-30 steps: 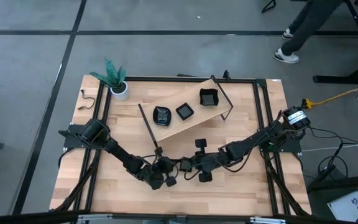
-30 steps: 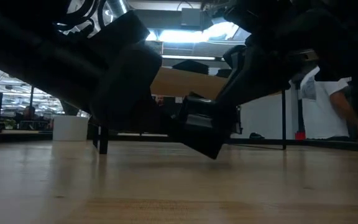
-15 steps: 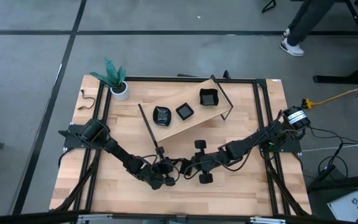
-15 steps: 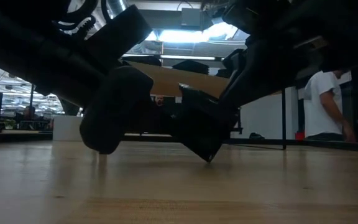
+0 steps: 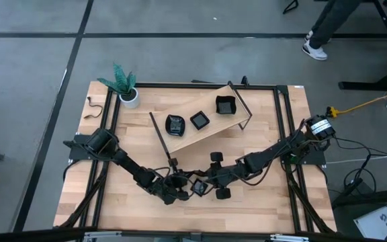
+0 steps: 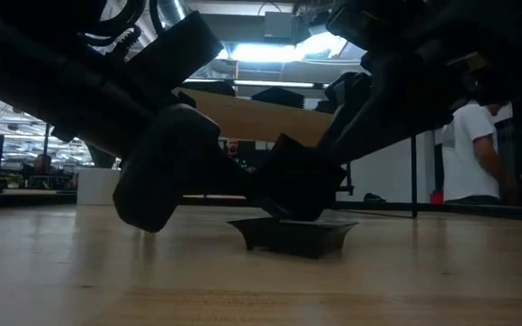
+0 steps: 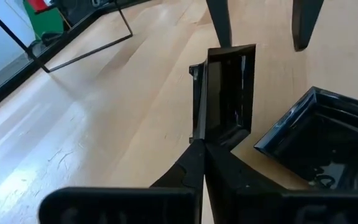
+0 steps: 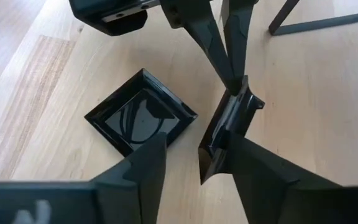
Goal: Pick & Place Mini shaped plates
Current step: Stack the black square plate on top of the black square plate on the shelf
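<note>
My left gripper (image 7: 202, 144) is closed on the rim of one mini plate, the held plate (image 7: 224, 93), which stands on edge above the counter (image 5: 247, 202) near its front middle. I judge that pinch the weakest point. It is a narrow bite on a glossy lip, so the dish could swivel in the gripper or slide out and drop. If I swing it carelessly, its lower corner could also strike what lies just beside it.

That neighbour is the loose plate (image 8: 140, 118), a square black dish lying flat on the wood, right side up, just beside the held one. Nothing grips it. A knock from either arm would skate it across the smooth counter, or tip it if its raised rim is caught.

My right gripper (image 8: 191, 146) is open, with one finger over the near corner of the loose plate and the other close against the held plate. Both grippers are crowded into the same small space. If I pull the right one away sideways and not upward, it could drag the loose dish or bump the held one out of the left gripper.

Farther back, three plates (image 5: 199, 120) sit on the sloping board (image 5: 210, 134), well clear of this.
</note>
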### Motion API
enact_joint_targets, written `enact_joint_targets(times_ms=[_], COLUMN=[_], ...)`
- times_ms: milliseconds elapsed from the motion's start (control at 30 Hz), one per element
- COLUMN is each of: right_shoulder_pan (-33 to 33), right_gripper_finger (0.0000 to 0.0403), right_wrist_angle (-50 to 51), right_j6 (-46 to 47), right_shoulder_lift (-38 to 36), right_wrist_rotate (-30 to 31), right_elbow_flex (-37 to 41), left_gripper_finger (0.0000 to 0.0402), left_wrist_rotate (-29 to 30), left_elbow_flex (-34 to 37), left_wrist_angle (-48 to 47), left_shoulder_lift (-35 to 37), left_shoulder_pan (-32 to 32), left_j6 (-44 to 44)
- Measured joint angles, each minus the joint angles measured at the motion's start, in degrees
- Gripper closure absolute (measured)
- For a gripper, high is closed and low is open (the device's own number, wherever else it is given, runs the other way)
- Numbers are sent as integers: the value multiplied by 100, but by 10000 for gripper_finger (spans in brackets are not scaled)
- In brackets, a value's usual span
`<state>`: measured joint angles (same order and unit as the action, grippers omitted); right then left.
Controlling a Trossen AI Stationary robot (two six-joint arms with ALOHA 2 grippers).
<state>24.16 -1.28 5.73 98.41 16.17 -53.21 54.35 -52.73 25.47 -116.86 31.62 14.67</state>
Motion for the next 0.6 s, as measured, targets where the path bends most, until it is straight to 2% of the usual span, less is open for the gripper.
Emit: enact_joint_targets(times_ms=[300, 433, 600], right_shoulder_pan=[0, 0, 2], right_gripper_finger=[228, 255, 308], right_wrist_angle=[28, 23, 24], right_j6=[23, 140, 153], right_shoulder_lift=[7, 7, 7], right_wrist_rotate=[527, 574, 689], right_elbow_flex=[7, 7, 7], left_gripper_finger=[399, 399, 399], left_wrist_rotate=[-45, -44, -75], left_elbow_flex=[0, 0, 0], left_wrist_angle=[155, 415, 470], left_shoulder_lift=[2, 2, 0], left_shoulder_pan=[0, 0, -28], left_j6=[239, 477, 1344])
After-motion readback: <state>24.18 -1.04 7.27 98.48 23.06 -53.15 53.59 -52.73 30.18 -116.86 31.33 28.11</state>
